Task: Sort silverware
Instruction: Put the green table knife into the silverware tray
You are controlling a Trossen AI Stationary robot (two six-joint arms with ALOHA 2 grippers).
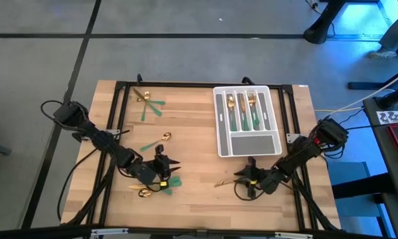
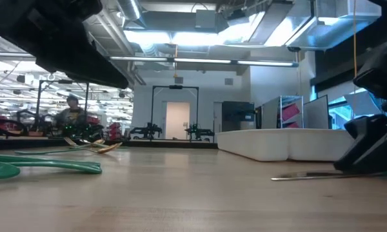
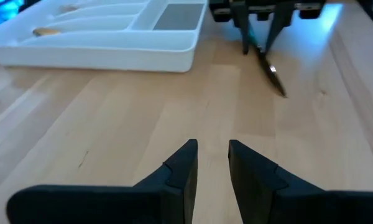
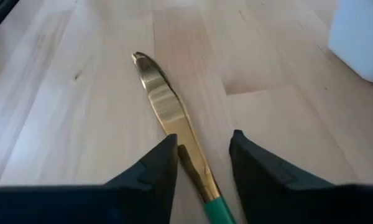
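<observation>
The right tool [image 4: 202, 163] hangs low, parted, straddling a knife [image 4: 168, 118] flat on the table [image 4: 81, 112].

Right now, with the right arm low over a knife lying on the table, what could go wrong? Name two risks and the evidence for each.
1. The knife lies flat on the wood between the right gripper's open jaws; closing on so thin a piece may slip or skid it away.
2. The tray is close by, so a lifted knife could clip its wall.
</observation>
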